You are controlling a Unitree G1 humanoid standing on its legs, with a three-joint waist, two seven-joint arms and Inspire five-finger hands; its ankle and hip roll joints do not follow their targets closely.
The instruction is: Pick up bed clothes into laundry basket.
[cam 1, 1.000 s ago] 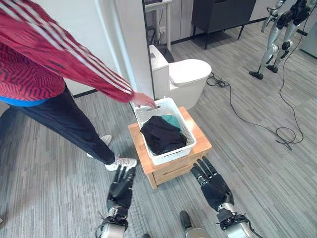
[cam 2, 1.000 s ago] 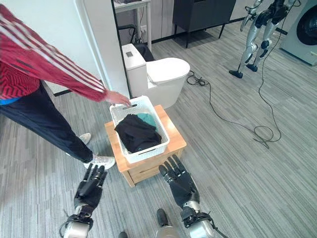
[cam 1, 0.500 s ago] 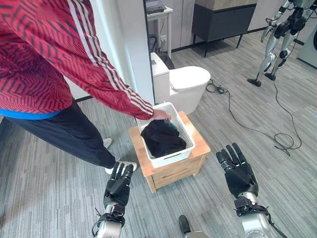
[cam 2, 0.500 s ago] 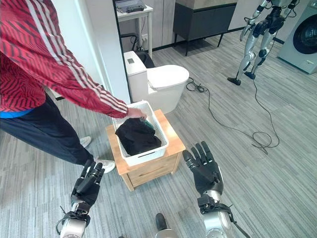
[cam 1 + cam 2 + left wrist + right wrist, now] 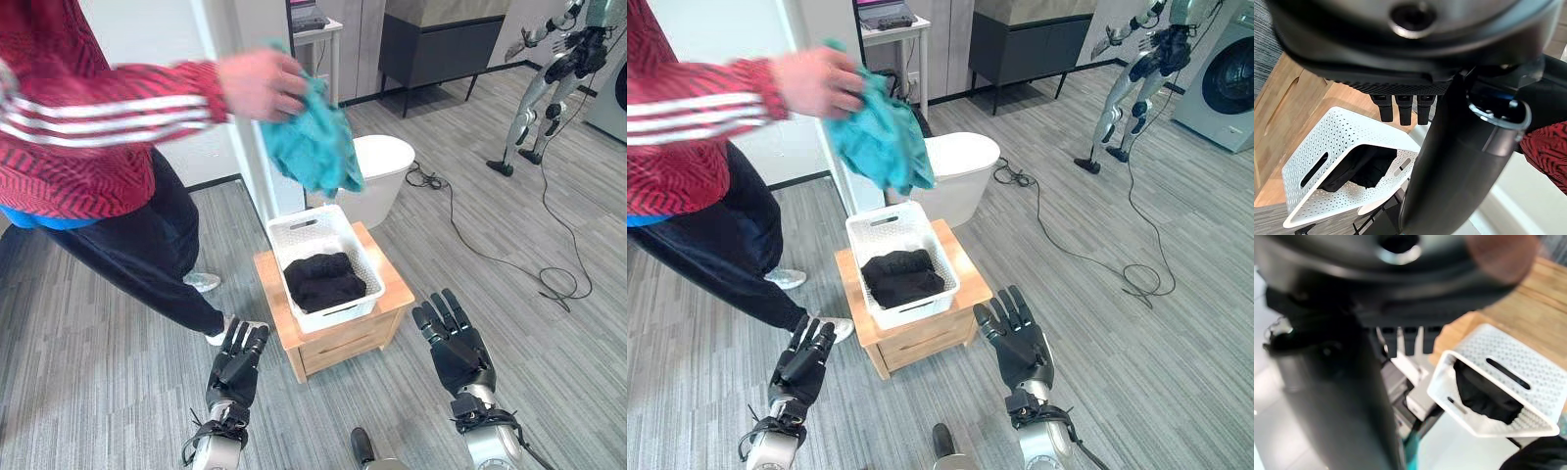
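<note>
1. Above the white laundry basket (image 5: pixel 326 266), a person's hand (image 5: pixel 259 83) now holds a teal garment (image 5: pixel 312 145) in the air, level with the toilet (image 5: pixel 384 162) behind; half a second ago that hand was down inside the basket, at the clothes.
2. Inside the basket only the dark clothes (image 5: pixel 323 279) remain, heaped toward its near end; the far end shows bare perforated floor where the teal piece lay a second ago.
3. Basket and wooden surface (image 5: pixel 395 294) stand as before, the basket resting on top, slightly turned.
4. Left hand (image 5: pixel 238 360) hangs low beside the surface's left corner, fingers straight and apart, holding nothing; it has barely shifted.
5. Right hand (image 5: pixel 453 340) hangs to the right of the surface, fingers spread and empty; it has drawn a little closer to the surface than half a second ago.
6. Judgement: one garment has left the basket by the person's action, not the robot's, so the task stands further from done. Where the teal piece will land cannot be told; the robot's hands are idle until it does.
</note>
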